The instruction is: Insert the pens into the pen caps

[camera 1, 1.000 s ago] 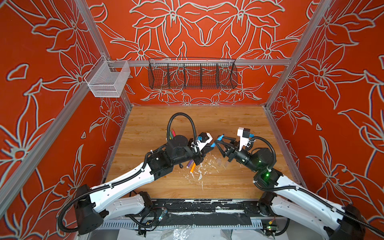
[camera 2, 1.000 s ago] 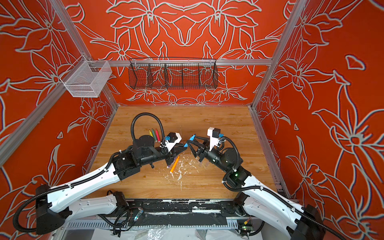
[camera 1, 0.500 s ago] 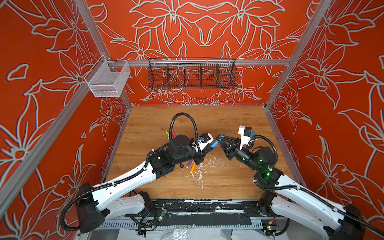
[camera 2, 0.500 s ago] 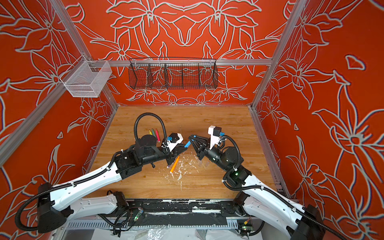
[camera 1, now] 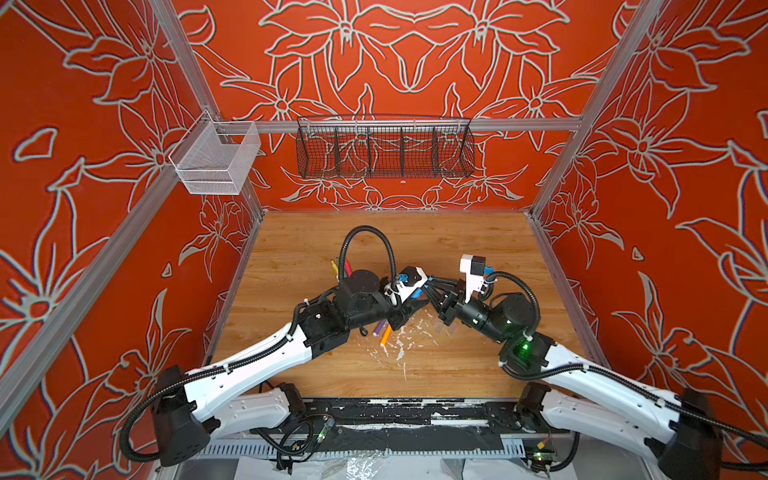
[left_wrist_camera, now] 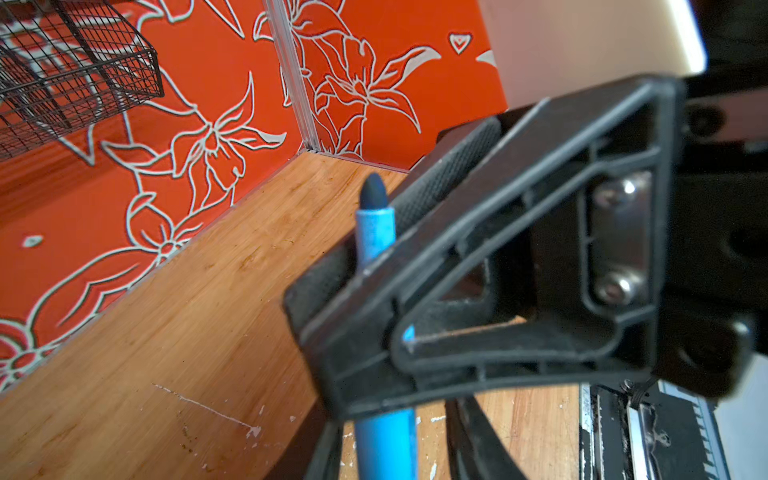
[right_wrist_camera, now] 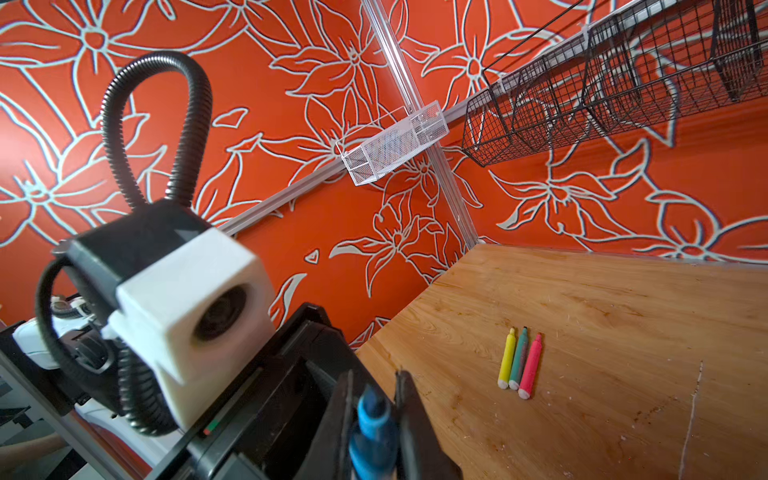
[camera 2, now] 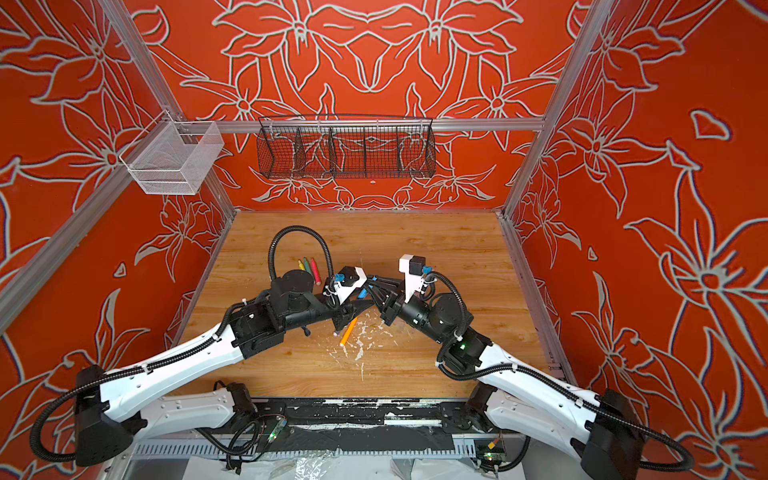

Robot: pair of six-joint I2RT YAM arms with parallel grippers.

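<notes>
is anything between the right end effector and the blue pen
Nothing visible: the right end effector is shut directly on the blue pen. The left end effector sits at the pen's other end, jaws parted.

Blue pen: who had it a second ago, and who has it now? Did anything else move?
The right claw moved in toward the left claw and shut on the blue pen, which the left claw held before. The left claw has loosened its hold. The yellow pen, green pen, pink pen and orange pen lie where they were.
</notes>
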